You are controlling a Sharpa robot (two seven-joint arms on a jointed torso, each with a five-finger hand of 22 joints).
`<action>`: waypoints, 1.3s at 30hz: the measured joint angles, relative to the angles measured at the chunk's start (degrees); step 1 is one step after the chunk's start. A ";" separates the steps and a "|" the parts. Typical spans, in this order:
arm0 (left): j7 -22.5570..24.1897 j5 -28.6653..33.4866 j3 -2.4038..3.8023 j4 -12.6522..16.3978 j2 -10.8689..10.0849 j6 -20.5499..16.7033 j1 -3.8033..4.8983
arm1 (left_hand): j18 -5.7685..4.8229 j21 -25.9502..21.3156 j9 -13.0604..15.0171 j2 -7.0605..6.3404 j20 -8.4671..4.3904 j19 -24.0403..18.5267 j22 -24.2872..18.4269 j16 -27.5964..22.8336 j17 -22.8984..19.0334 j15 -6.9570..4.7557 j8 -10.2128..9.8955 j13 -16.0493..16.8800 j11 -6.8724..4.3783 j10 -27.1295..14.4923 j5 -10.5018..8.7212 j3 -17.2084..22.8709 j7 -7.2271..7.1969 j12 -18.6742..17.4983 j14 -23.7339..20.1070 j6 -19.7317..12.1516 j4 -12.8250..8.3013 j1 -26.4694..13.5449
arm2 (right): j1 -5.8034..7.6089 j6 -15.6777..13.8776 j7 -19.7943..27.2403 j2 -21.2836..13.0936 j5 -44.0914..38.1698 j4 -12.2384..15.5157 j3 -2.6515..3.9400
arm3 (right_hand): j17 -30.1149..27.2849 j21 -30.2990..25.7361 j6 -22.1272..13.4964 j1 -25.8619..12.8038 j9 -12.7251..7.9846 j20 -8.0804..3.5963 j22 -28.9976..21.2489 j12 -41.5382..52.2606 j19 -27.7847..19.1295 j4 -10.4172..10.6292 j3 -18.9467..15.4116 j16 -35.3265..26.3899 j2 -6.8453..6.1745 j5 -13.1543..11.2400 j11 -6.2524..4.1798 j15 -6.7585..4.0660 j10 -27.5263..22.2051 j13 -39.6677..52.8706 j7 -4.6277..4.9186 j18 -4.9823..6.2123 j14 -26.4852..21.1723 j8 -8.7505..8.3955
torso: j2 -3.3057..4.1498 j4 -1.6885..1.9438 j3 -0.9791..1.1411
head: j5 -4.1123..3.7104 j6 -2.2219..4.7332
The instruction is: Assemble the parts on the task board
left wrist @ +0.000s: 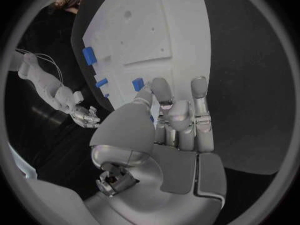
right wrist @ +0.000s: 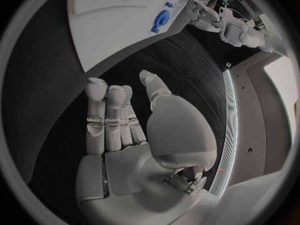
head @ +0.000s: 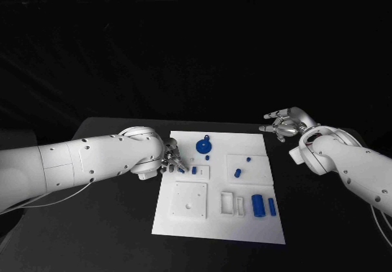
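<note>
The white task board (head: 220, 224) lies mid-table. On it are a round blue part (head: 204, 147), several small blue pegs (head: 247, 159) (head: 237, 173) and two blue cylinders (head: 264, 205). My left hand (head: 172, 161) is over the board's left edge, its thumb and fingertips closed round a small blue part (head: 179, 168) next to a small white block. In the left wrist view that blue part (left wrist: 138, 84) sits at the tips of my left hand (left wrist: 169, 120). My right hand (head: 283, 125) hovers off the board's far right corner, holding nothing; its fingers (right wrist: 109, 115) are bent, with the thumb apart.
A raised white square plate (head: 190, 198) and white slotted blocks (head: 231, 204) stand on the near half of the board. Black table surrounds the board on both sides. The right wrist view shows the board (right wrist: 106, 25) and the round blue part (right wrist: 160, 21).
</note>
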 measured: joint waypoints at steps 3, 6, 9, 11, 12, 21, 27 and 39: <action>0.00 -0.06 0.00 0.03 0.00 0.19 0.00 | 0.00 0.00 0.00 0.01 0.00 0.00 0.00 0.00 0.00 0.00 0.00 0.00 0.00 0.00 0.00 0.01 0.00 0.00 0.00 0.00 -0.01 0.01 | 0.00 0.00 0.00 0.00 0.00 -0.01 0.00 | 0.00 0.00 0.00 0.00 0.00 0.00 0.00 0.00 0.00 0.00 0.00 0.00 0.00 0.00 0.00 0.00 0.00 0.03 0.00 0.00 0.00 0.00 | -0.01 -0.01 0.01 | 0.00 -0.03; 0.00 -0.09 0.00 0.05 0.01 0.36 0.00 | 0.00 0.00 0.00 0.06 0.00 0.00 0.00 0.00 0.00 0.00 0.00 0.00 0.00 0.00 -0.01 0.01 0.01 0.00 0.00 0.01 -0.01 0.06 | -0.01 0.01 0.00 0.00 0.01 -0.02 0.00 | 0.00 0.00 0.00 0.00 0.00 0.00 0.00 0.00 0.00 0.00 0.00 0.00 0.00 0.00 0.00 0.00 0.00 0.03 0.00 0.00 0.00 0.00 | -0.01 -0.01 0.00 | -0.02 -0.07; 0.00 -0.11 0.00 0.06 0.04 0.49 0.00 | -0.01 0.00 0.00 0.06 0.00 0.00 -0.01 0.00 -0.01 0.00 0.00 0.00 0.00 0.00 -0.01 0.01 0.09 0.00 0.00 0.09 -0.01 0.06 | -0.01 0.02 0.00 0.00 0.02 -0.03 0.00 | 0.00 0.00 0.00 0.00 0.00 0.00 0.00 0.00 0.00 0.00 0.00 0.00 0.00 0.00 0.00 0.00 0.00 0.03 0.00 0.00 0.00 0.00 | -0.01 -0.01 0.03 | -0.03 -0.08; 0.00 -0.12 0.00 0.06 0.06 0.55 0.00 | -0.01 0.00 0.01 0.06 0.00 0.00 -0.01 0.00 -0.01 0.00 0.00 0.00 0.00 0.00 -0.01 0.01 0.09 0.00 0.00 0.10 -0.01 0.06 | -0.01 0.03 0.00 0.00 0.02 -0.03 0.00 | 0.00 0.00 0.00 0.00 0.00 0.00 0.00 0.00 0.00 0.00 0.00 0.00 0.00 0.00 0.00 0.00 0.00 0.03 0.00 0.00 0.00 0.00 | -0.01 -0.01 0.04 | -0.04 -0.09; 0.00 -0.12 0.00 0.05 0.07 0.57 0.00 | -0.01 0.00 0.01 0.06 0.00 0.00 -0.01 0.00 -0.01 0.00 0.00 0.00 0.00 0.00 -0.11 0.01 0.09 0.00 0.00 0.10 -0.01 0.06 | -0.02 0.03 0.00 0.00 0.02 -0.03 0.00 | 0.00 0.00 0.00 0.00 0.00 0.00 0.00 0.00 0.00 0.00 0.00 0.00 0.00 0.00 0.00 0.00 0.00 0.03 0.00 0.00 0.00 0.00 | -0.01 -0.01 0.04 | -0.04 -0.09; 0.00 -0.18 -0.01 0.00 0.18 0.68 -0.01 | -0.01 0.00 0.04 0.06 0.30 -0.31 -0.02 0.00 0.05 0.16 0.00 -0.32 0.00 0.00 -0.21 0.00 0.10 0.00 0.16 0.10 0.00 0.06 | -0.03 0.05 0.00 0.01 0.03 -0.03 0.00 | 0.00 0.00 0.00 0.00 0.00 0.00 0.00 0.00 0.00 0.00 0.00 0.00 0.00 0.00 0.00 0.00 0.00 0.03 0.00 0.00 0.00 0.00 | -0.02 -0.01 0.05 | -0.04 -0.13; 0.00 -0.31 -0.01 -0.07 0.33 0.77 -0.01 | -0.01 0.00 0.00 0.05 0.30 -0.31 -0.02 0.00 0.04 0.16 0.01 -0.32 0.00 0.00 -0.21 -0.01 0.10 0.00 0.16 0.11 0.00 0.05 | -0.04 0.07 0.00 0.00 0.03 -0.03 0.00 | 0.00 0.00 0.00 0.00 0.00 0.00 0.00 0.00 0.00 0.00 0.00 0.00 0.00 0.00 0.00 0.00 0.00 0.03 0.00 0.00 0.00 0.00 | -0.02 -0.01 0.04 | -0.04 -0.18; 0.00 -1.26 0.03 -0.42 0.80 1.35 -0.01 | -0.02 0.00 0.00 0.04 0.30 -0.31 -0.03 -0.22 -0.24 0.16 0.02 -0.54 0.01 0.01 -0.22 -0.33 0.11 0.00 0.16 0.32 0.32 0.04 | -0.06 0.11 0.00 -0.02 0.04 -0.03 0.00 | 0.00 0.00 0.00 0.00 0.00 0.00 0.00 0.00 0.00 0.00 0.00 0.00 0.00 0.00 0.00 0.00 0.00 0.02 0.00 0.00 0.00 0.00 | -0.02 0.01 0.01 | -0.12 -0.33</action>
